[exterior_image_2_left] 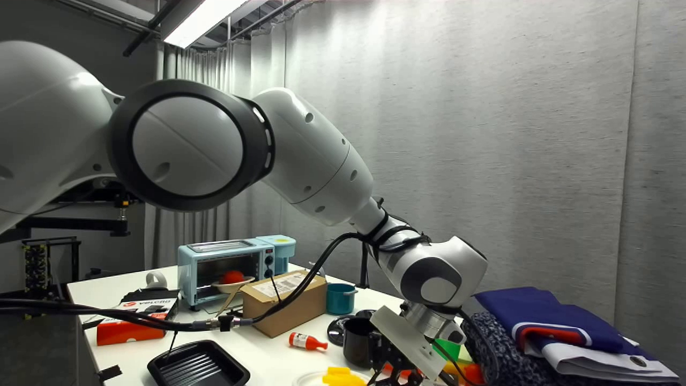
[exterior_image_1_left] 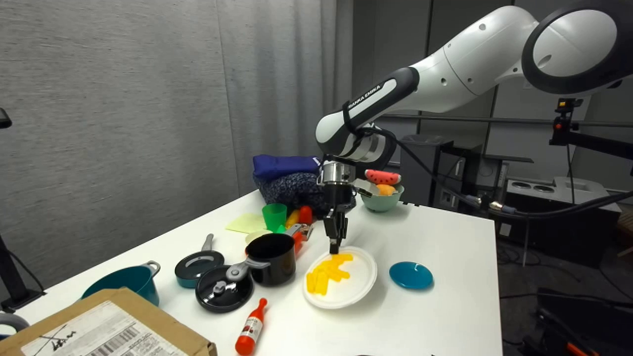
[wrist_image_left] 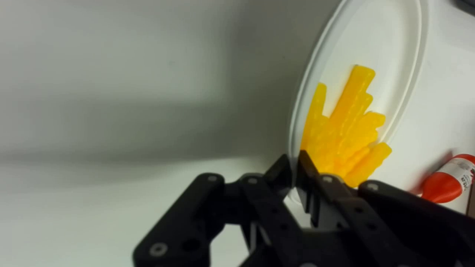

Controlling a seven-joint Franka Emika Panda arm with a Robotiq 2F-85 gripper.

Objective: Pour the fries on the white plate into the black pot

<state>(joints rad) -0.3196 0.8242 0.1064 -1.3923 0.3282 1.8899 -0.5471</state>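
The white plate (exterior_image_1_left: 358, 284) is in front of the black pot and to its right in an exterior view. My gripper (exterior_image_1_left: 334, 247) is shut on the plate's far rim; the wrist view shows the rim pinched between the fingertips (wrist_image_left: 295, 167). The plate looks slightly tilted, with a shadow beside it. The yellow fries (exterior_image_1_left: 327, 273) lie heaped on it, towards the pot side; they also show in the wrist view (wrist_image_left: 343, 137) and partly in an exterior view (exterior_image_2_left: 343, 378). The black pot (exterior_image_1_left: 280, 274) stands upright and open, also in an exterior view (exterior_image_2_left: 356, 343). Its inner floor is hidden.
A teal dish (exterior_image_1_left: 411, 275) lies right of the plate. A black lid (exterior_image_1_left: 225, 294), a lidded pan (exterior_image_1_left: 198, 267) and a teal pot (exterior_image_1_left: 131, 282) stand left of the black pot. A red bottle (exterior_image_1_left: 253, 326) and cardboard box (exterior_image_1_left: 99, 326) are nearer. A green cup (exterior_image_1_left: 274, 216) stands behind.
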